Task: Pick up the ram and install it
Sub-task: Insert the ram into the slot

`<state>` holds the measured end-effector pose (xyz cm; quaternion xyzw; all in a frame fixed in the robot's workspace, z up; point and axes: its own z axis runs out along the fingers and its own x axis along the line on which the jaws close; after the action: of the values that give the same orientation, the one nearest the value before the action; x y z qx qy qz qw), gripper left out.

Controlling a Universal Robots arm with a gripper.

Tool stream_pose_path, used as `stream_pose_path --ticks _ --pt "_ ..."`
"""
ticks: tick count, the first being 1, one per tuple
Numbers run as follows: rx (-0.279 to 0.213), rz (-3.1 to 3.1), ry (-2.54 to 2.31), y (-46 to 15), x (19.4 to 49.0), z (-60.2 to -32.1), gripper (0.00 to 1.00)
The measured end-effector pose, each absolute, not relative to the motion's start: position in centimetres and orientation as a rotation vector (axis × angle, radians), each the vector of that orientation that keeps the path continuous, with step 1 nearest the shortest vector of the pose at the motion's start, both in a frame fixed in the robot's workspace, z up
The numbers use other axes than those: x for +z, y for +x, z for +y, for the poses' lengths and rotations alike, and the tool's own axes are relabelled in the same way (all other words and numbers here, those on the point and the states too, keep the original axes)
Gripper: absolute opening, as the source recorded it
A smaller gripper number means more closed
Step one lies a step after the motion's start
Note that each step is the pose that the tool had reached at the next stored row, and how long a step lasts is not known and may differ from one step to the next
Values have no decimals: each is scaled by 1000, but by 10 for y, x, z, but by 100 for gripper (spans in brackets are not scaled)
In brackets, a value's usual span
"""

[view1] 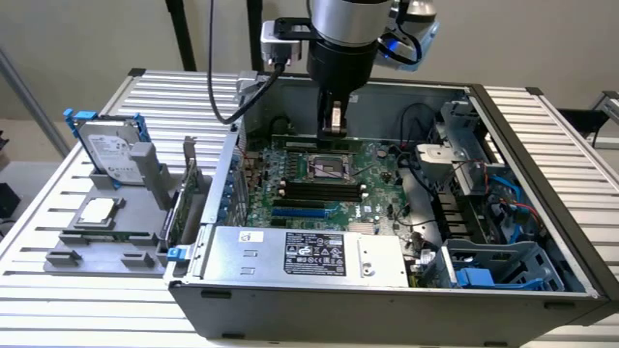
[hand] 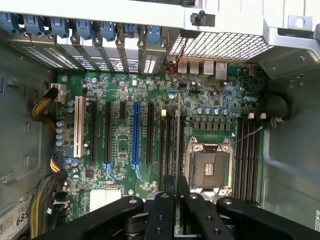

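Hand: the hand is clenched on the ram, gripping the middle of its upper edge. In the wrist view the fingers pinch the ram, which appears edge-on.
Ram position: inside the open case on the bench. In the exterior view it is at 12 o'clock of the CPU socket, lying along the slots beside it. I cannot tell whether it is touching a slot.
Risk, misalignment: if the stick sits slightly off the slot line, pressing would likely bend it or jam it on the slot wall.
Risk, socket: the open CPU socket is just beside the ram, so a sideways slip could strike it.
Risk, tilt: with a single central pinch, one end may seat while the other stands proud.
Risk, cable: the cable hangs at 10 o'clock of the hand, near the case rim, and could snag.
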<state>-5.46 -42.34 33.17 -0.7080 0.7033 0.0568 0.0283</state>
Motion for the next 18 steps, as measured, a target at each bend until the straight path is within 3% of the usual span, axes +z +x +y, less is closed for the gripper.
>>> stream_pose_path --ticks 18 --pt "121 2210 -2190 -46 309 -420 14"
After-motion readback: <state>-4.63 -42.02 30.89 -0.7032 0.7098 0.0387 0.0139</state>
